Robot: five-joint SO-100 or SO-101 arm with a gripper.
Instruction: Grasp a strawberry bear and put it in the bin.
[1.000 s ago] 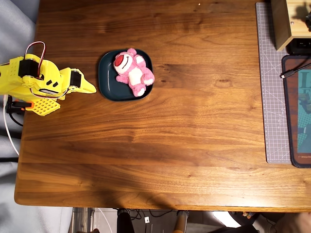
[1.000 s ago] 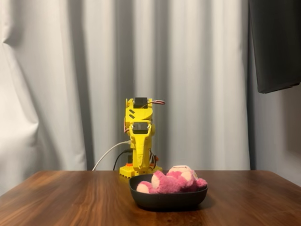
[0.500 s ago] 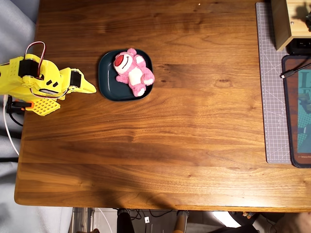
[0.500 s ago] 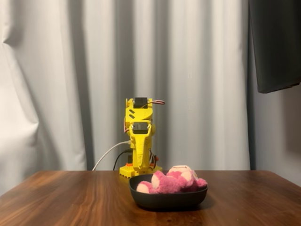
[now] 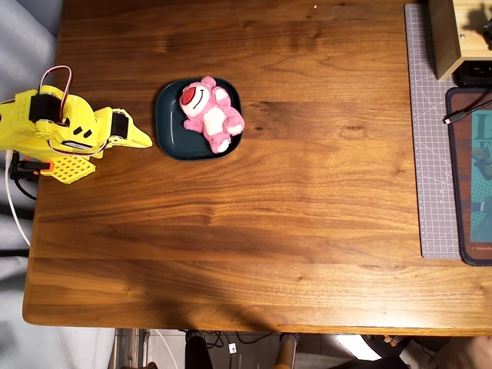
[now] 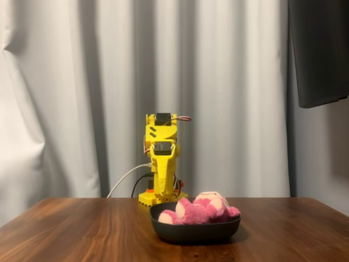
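Strawberry bear (image 5: 210,112) lies diagonally in bin (image 5: 171,131), head toward upper left.

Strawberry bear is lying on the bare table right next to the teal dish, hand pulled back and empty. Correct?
Not quite. The strawberry bear is not on the bare table; it lies inside the teal dish, as the overhead view shows, and the fixed view shows it resting above the rim. The rest holds: the hand sits left of the dish in the overhead view, holding nothing.

Yellow arm folded back over its base, gripper (image 5: 142,140) empty (fingertips together)
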